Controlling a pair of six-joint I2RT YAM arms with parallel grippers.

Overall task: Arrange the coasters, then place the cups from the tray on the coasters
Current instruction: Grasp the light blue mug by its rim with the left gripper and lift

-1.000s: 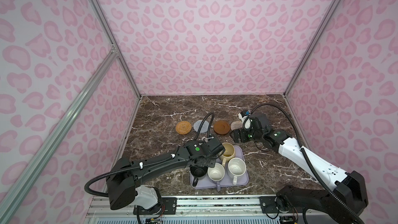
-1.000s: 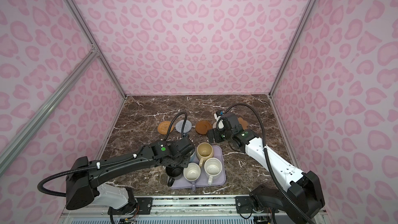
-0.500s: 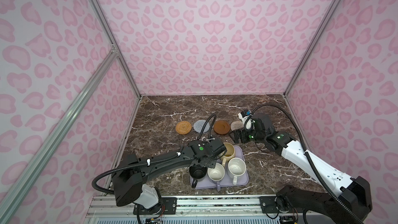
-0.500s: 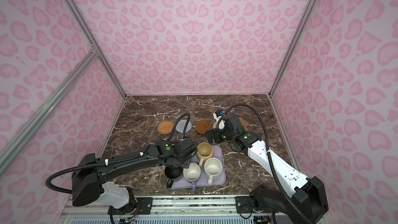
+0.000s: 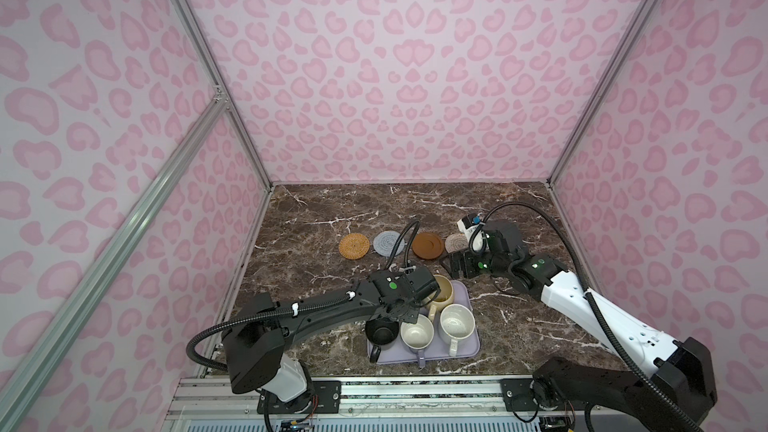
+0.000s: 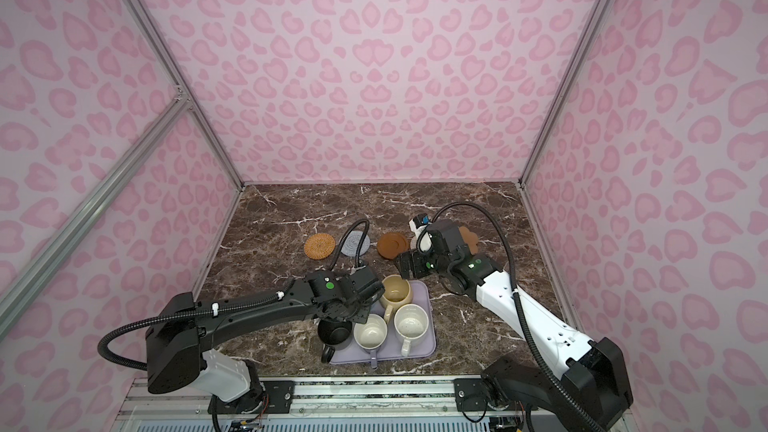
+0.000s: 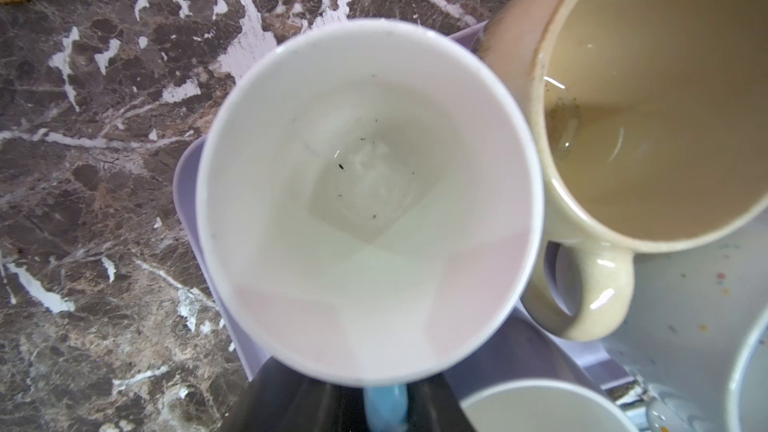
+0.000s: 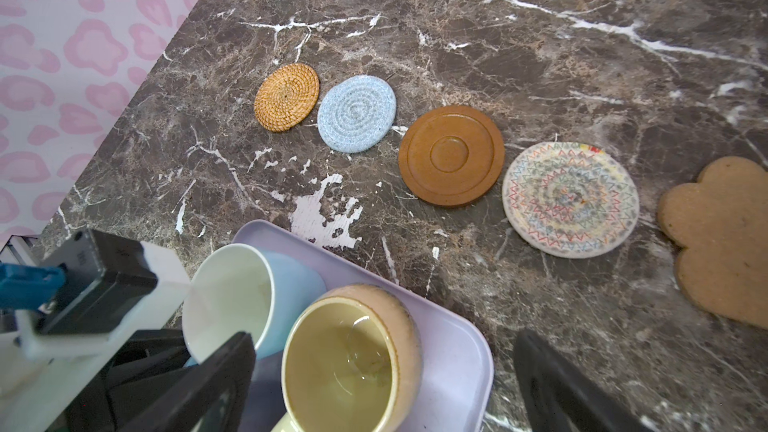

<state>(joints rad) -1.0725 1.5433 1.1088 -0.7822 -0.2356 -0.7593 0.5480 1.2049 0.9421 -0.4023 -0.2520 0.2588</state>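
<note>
My left pincer is closing around the handle of the light blue cup, tilted at the far left corner of the tray, beside the yellow cup. My right pincer hangs wide open near the brown coaster.

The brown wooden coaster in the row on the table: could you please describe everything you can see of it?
The brown wooden coaster is a round disc, smooth and matte like turned wood, with a raised rim and a ring groove around a shallow centre. It lies flat on the marble table, in the middle of the row of five, between the blue-grey woven coaster and the cream patterned coaster, very close to both. Nothing stands on it.
</note>
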